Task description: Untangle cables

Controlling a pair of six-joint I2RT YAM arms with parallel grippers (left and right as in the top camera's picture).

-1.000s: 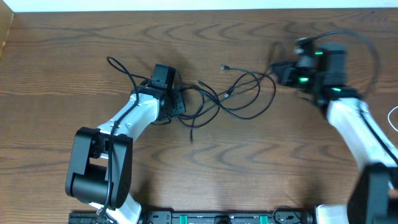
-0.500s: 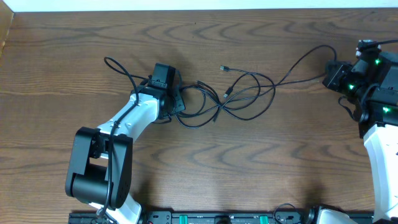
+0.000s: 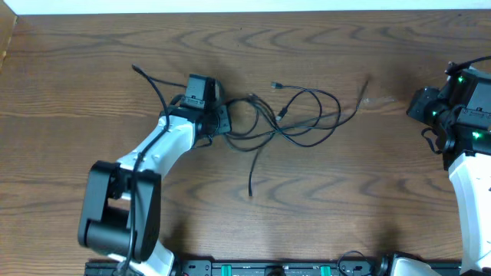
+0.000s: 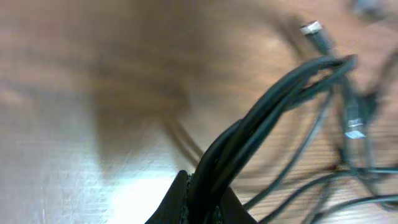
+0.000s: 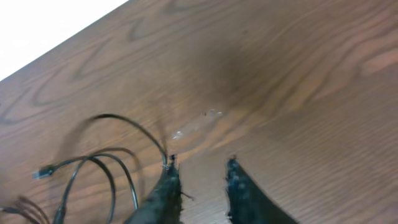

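The thin black cables cross a brown, wavy-grained wooden surface. The left arm is white with black joints.

Overhead view: worktop is evenly and brightly lit; only soft shadows are cast. Left wrist view: heavily motion-blurred; cables are smeared; white glare is seen on the wood, lower left. Right wrist view: mildly blurred; top-left corner is overexposed.

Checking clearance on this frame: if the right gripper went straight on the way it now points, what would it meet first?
Likely bare table. The right gripper stands open, and the black cable ends beside one finger, not between them. Depth is unclear.
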